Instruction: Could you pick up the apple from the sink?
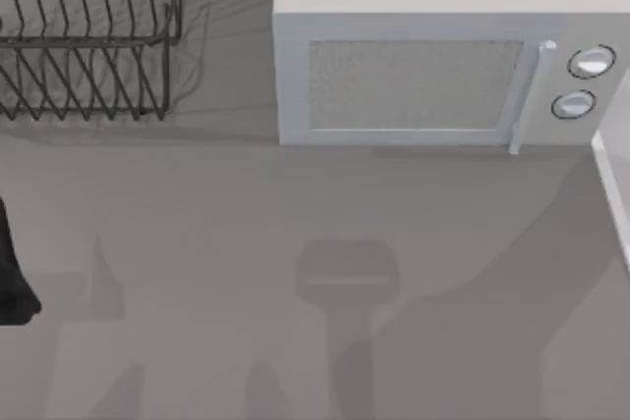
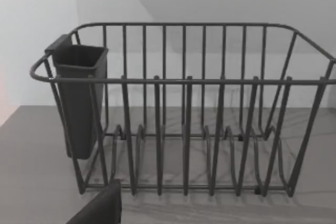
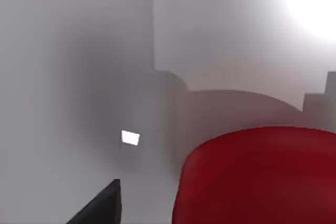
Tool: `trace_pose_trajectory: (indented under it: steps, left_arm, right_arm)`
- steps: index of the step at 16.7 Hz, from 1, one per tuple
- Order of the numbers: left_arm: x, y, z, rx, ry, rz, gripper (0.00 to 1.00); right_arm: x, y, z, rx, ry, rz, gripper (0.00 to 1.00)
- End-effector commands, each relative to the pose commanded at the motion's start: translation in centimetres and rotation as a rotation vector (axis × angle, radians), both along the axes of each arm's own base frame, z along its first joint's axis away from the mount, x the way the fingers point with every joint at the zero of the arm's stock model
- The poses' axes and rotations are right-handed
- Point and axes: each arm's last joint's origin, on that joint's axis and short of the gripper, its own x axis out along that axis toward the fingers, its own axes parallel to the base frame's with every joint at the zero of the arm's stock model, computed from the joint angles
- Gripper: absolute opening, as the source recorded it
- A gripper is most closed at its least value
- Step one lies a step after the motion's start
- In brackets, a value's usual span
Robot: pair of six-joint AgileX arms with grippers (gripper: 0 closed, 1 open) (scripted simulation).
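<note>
The apple [image 3: 262,179] is glossy red and rounded, and it looms very close in the right wrist view, cut off by the picture's edges. A black part of my right gripper [image 3: 100,208] shows just beside it, with a narrow gap between them. Pale grey walls of the sink [image 3: 79,77] rise around and behind the apple. My left gripper [image 2: 100,208] shows as a black edge in the left wrist view, pointing at the dish rack [image 2: 184,129]. The left arm [image 1: 12,277] sits parked at the table's far left edge.
A dark wire dish rack [image 1: 89,36] with a black cutlery cup [image 2: 79,98] stands at the back left. A white microwave [image 1: 433,56] fills the back middle and right. A white edge [image 1: 615,174] runs along the table's right side.
</note>
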Motion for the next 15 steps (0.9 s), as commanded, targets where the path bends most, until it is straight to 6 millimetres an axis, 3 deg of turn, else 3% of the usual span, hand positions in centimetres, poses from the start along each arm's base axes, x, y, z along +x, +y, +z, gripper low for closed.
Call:
trace_pose_trajectory:
  steps: [3,7,15]
  left_arm:
    - [0.0,0.0,0.0,0.000,0.000,0.000,1.00]
    - [0.0,0.0,0.0,0.000,0.000,0.000,1.00]
    - [0.0,0.0,0.0,0.000,0.000,0.000,1.00]
  right_arm:
    - [-0.6,0.1,-3.1,0.003,0.011,-0.001,1.00]
    - [-0.6,0.1,-3.4,0.004,0.013,-0.001,1.00]
    - [-0.6,0.1,-3.4,0.004,0.013,-0.001,0.40]
